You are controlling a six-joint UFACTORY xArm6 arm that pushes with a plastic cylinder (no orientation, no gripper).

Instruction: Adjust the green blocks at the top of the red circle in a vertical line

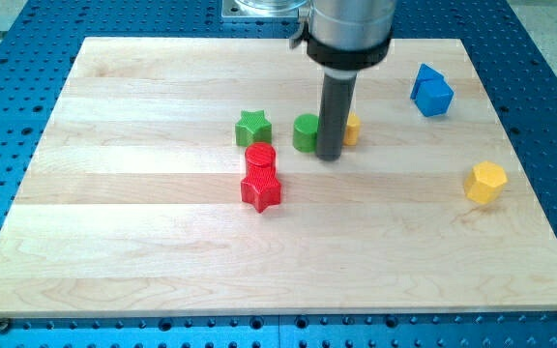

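Note:
A green star block (253,127) lies just above and a little left of the red round block (260,159). A green round block (306,132) lies to the right of the star, up and right of the red round block. My tip (330,156) stands right against the green round block's right side, partly covering it. A red star block (261,188) touches the red round block from below.
A yellow block (352,129) sits just behind the rod on the right, mostly hidden. A blue block (431,91) lies at the upper right. A yellow hexagon block (485,182) lies at the right. The wooden board (114,242) rests on a blue perforated table.

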